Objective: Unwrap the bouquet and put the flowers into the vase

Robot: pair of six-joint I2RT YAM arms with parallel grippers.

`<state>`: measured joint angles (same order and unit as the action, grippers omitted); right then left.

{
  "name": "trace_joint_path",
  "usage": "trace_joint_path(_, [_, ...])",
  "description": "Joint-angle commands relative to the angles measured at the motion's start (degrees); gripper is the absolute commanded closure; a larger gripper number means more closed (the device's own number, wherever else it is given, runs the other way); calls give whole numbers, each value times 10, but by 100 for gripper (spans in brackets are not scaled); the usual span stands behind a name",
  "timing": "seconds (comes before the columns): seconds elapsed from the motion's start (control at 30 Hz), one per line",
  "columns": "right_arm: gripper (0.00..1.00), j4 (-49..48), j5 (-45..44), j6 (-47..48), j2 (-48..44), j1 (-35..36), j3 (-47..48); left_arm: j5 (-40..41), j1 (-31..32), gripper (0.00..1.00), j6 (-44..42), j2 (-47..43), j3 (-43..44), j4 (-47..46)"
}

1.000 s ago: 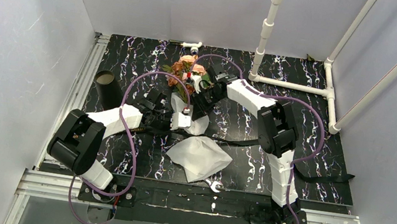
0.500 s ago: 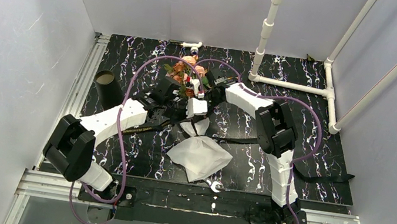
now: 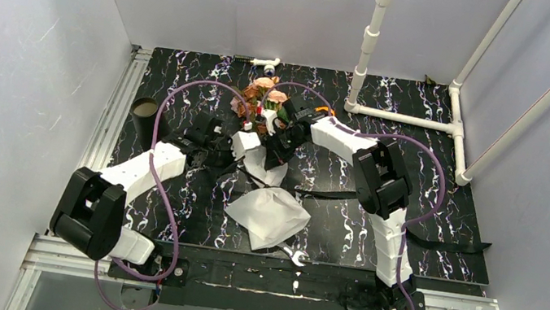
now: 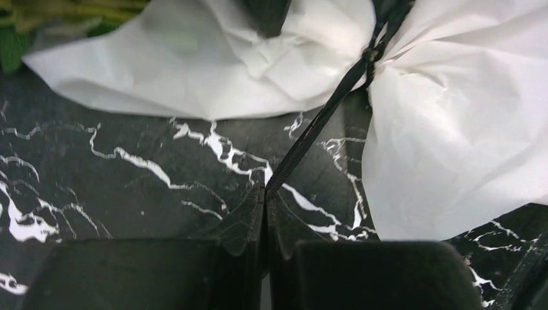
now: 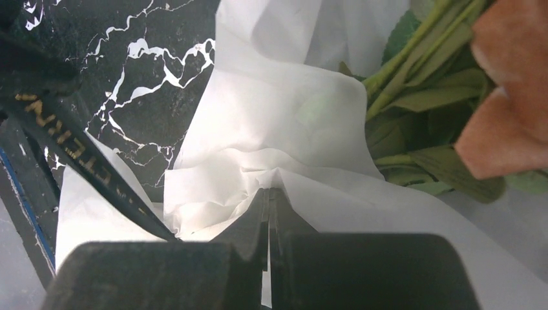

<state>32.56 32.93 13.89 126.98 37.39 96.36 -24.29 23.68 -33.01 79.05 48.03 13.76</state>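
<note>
left gripper (image 4: 265,194) clamped on ribbon (image 4: 323,116) | right gripper (image 5: 268,194) pinched shut on paper wrap (image 5: 278,123) | do: draw ribbon toward left edge, right anchors paper (slow, knot may snag) | bouquet (image 3: 258,97) on table (image 3: 441,229), centre-far, long axis far–near, flowers (image 5: 510,97) toward far edge | vase (image 3: 148,113) by left edge

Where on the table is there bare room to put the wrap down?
Bare: the right side, between the right arm and the white pipe frame; also the far-left corner beyond the vase. Crowded: the middle, with the bouquet and the flared tail of its wrap.
</note>
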Motion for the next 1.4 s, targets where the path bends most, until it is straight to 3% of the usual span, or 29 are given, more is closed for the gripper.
trace_joint_path(0.0, [99,33,-135,47,53,0,-53,43,-17,100,-40,-10,0,1])
trace_joint_path(0.07, [99,30,-132,43,51,0,-59,35,20,98,-97,-31,-11,0])
trace_joint_path(0.1, [99,28,-130,40,50,0,-62,35,37,88,-103,-45,-22,-21])
trace_joint_path(0.17, [99,27,-125,35,49,0,-63,9,53,76,-90,-61,-23,-47])
trace_joint_path(0.27, [99,26,-124,29,50,0,-62,-5,73,69,-69,-64,-12,-57])
trace_joint_path(0.43, [99,27,-120,25,51,0,-59,1,102,70,-57,-58,-29,-123])
trace_joint_path(0.63, [99,28,-117,21,54,0,-53,-3,131,82,-35,19,9,-124])
trace_joint_path(1.0, [99,31,-118,22,57,0,-52,23,144,83,-13,91,12,-134])
trace_joint_path(1.37, [99,31,-119,23,64,0,-53,14,148,81,2,105,17,-158])
